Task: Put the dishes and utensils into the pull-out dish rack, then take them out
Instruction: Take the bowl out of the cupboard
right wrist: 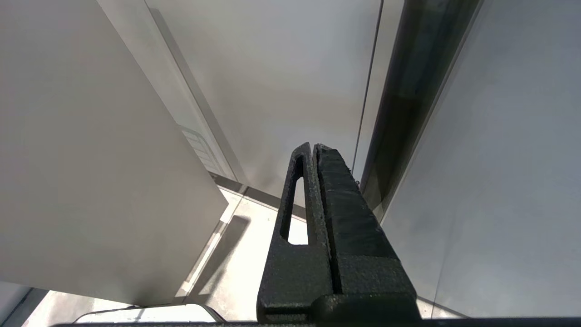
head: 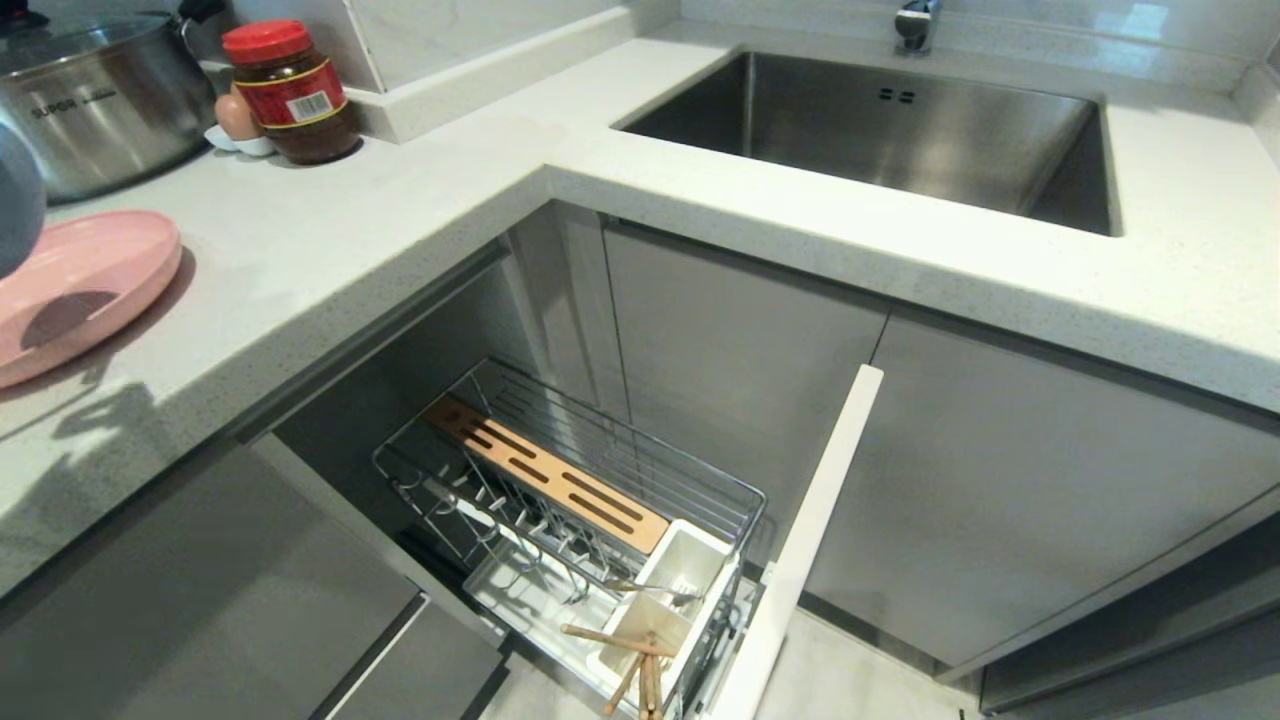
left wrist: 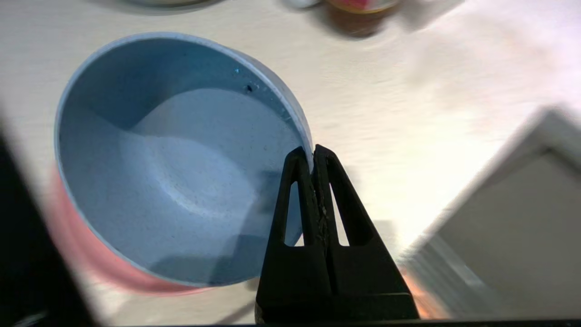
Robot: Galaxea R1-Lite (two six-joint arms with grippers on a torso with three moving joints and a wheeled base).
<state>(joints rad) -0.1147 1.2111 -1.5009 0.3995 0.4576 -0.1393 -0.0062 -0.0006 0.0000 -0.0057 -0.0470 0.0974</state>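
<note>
My left gripper (left wrist: 313,152) is shut on the rim of the pale-blue bowl (left wrist: 172,172), one finger inside the wall and one outside. The bowl hangs tilted over the pink plate (left wrist: 77,254). In the head view only a sliver of the bowl (head: 18,200) shows at the far left, above the plate (head: 80,280) on the counter. The pull-out dish rack (head: 570,500) stands open below. Its white cups hold the wooden chopsticks (head: 640,670) and a silver utensil (head: 650,588). My right gripper (right wrist: 313,147) hangs shut and empty, low beside the cabinet fronts.
A lidded steel pot (head: 100,90), a red-capped jar (head: 292,92) and an egg (head: 236,118) stand at the back left of the counter. The steel sink (head: 880,130) lies to the right. The rack's white front panel (head: 800,560) juts out over the floor.
</note>
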